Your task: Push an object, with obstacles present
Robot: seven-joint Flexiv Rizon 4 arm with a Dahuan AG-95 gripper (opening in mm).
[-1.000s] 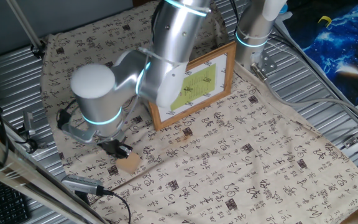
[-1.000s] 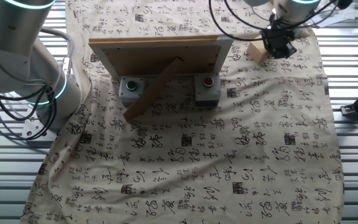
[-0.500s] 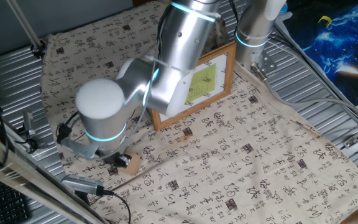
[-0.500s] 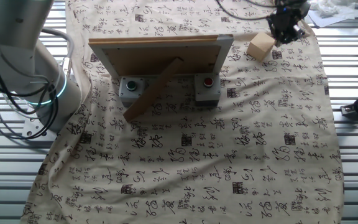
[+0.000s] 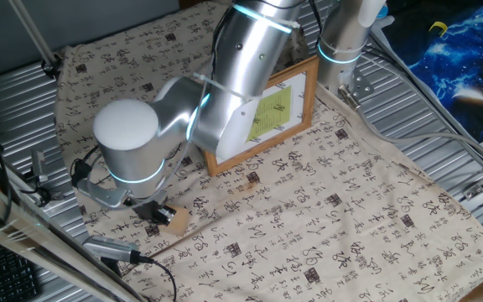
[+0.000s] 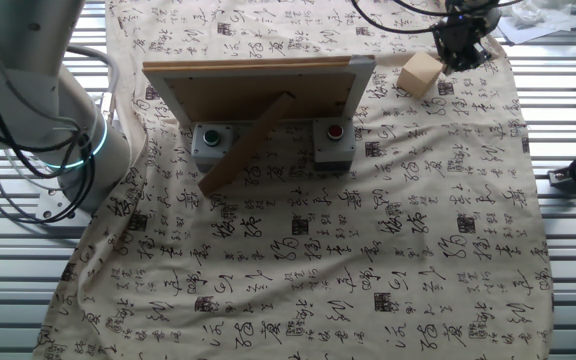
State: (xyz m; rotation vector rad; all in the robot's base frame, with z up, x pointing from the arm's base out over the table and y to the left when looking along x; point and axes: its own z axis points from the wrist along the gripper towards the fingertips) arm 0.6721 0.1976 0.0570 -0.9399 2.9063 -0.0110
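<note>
Small wooden cube [image 6: 420, 74] sitting upper right, just right of the picture frame [image 6: 258, 90]. Gripper [image 6: 461, 50] right beside it, fingers look together. Best to push low and centred, steering wide of that frame

Bright, even overhead light, soft shadows on the cloth [image 6: 298, 250], both views sharp, some glare on the metal slats.

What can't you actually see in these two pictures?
- Gripper jaws: too small and dark in both views to tell open or shut.
- Cube: in one fixed view, partly hidden by the gripper.
- Frame front: partly behind the arm; the other view shows only its back. Writing too small.
</note>
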